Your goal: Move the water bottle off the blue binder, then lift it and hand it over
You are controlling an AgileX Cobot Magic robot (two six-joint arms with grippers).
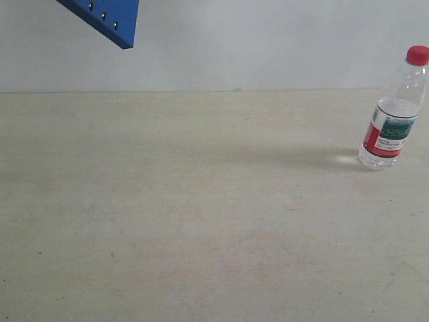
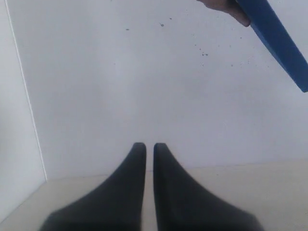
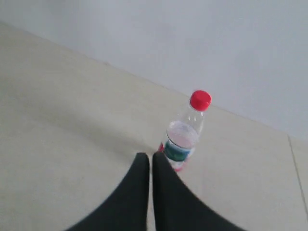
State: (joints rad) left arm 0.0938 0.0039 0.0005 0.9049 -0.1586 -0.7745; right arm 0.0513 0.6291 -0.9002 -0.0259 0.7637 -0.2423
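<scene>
The water bottle (image 1: 394,114) stands upright on the table at the far right, red cap on top; the right wrist view shows this water bottle (image 3: 185,134) too, just beyond my right gripper (image 3: 150,155), which is shut and empty. The blue binder (image 1: 107,19) hangs tilted in the air at the top left, off the table. In the left wrist view a human hand (image 2: 226,8) holds that blue binder (image 2: 276,41) up against the wall. My left gripper (image 2: 149,145) is shut on nothing, well below the binder. Neither gripper shows in the exterior view.
A pale beige table (image 1: 201,221) runs back to a white wall (image 1: 268,40). A wall corner (image 2: 24,96) shows in the left wrist view.
</scene>
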